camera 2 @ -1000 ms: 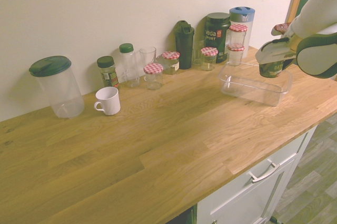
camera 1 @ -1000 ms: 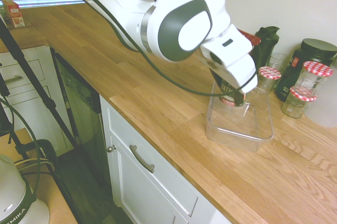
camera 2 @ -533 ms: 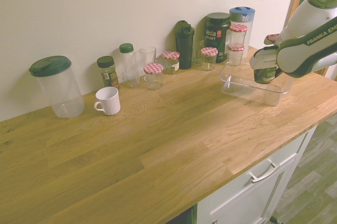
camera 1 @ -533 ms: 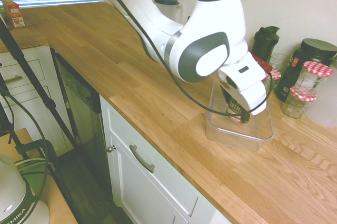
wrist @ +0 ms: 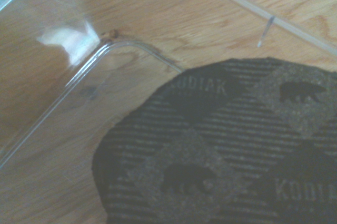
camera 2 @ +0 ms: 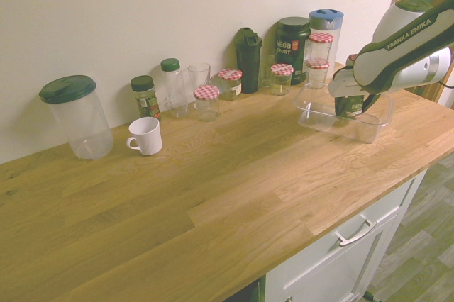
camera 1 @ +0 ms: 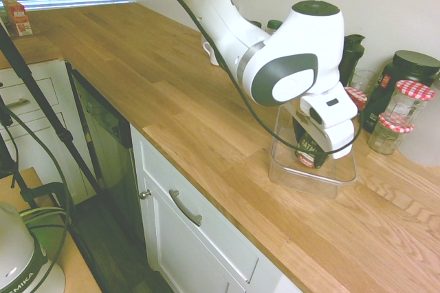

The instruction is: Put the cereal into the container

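Cereal (camera 1: 306,147), a small dark tub with a red lower band, sat low inside the clear container (camera 1: 294,172), its base at or just above the floor of it; whether it touched could not be told. The gripper (camera 1: 317,143) had its fingers closed around the tub from above, gripping it tilted. In the wrist view the tub's dark lid (wrist: 221,150) with bear prints filled most of the picture, with a rounded corner of the container's wall (wrist: 89,61) just beside it.

The step in hand looked like the set-down. Done well, the tub would be lowered straight until its base rested flat, clear of the near wall, and only then freed, with the fingers opening fully before lifting so the tub is not dragged or tipped.

The container stood on a wooden countertop (camera 2: 213,196) above white cabinets (camera 1: 199,238). Against the pale wall behind stood glass jars with red-checked lids (camera 2: 281,77), a black shaker bottle (camera 2: 248,50), a dark supplement tub (camera 2: 293,40), a white mug (camera 2: 145,135) and a large green-lidded canister (camera 2: 74,114), all well apart from the work except the nearest jars.
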`<action>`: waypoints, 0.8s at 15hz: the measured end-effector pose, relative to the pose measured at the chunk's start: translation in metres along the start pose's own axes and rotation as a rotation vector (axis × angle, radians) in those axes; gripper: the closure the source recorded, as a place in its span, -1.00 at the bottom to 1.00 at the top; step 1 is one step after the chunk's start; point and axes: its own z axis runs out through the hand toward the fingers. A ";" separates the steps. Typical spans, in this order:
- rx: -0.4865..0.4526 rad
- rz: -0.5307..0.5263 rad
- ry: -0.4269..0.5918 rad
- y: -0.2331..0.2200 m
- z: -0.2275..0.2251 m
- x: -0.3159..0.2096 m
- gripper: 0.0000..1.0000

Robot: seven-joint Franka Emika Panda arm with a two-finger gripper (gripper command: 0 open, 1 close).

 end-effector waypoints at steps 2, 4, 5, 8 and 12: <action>-0.015 0.000 -0.013 0.000 -0.001 0.002 -1.00; -0.028 0.013 -0.046 -0.002 -0.003 0.004 -1.00; -0.027 0.024 -0.075 -0.004 -0.005 0.005 -1.00; -0.013 0.052 -0.156 -0.012 -0.024 0.012 -1.00; 0.024 0.058 -0.164 -0.020 -0.063 0.019 -1.00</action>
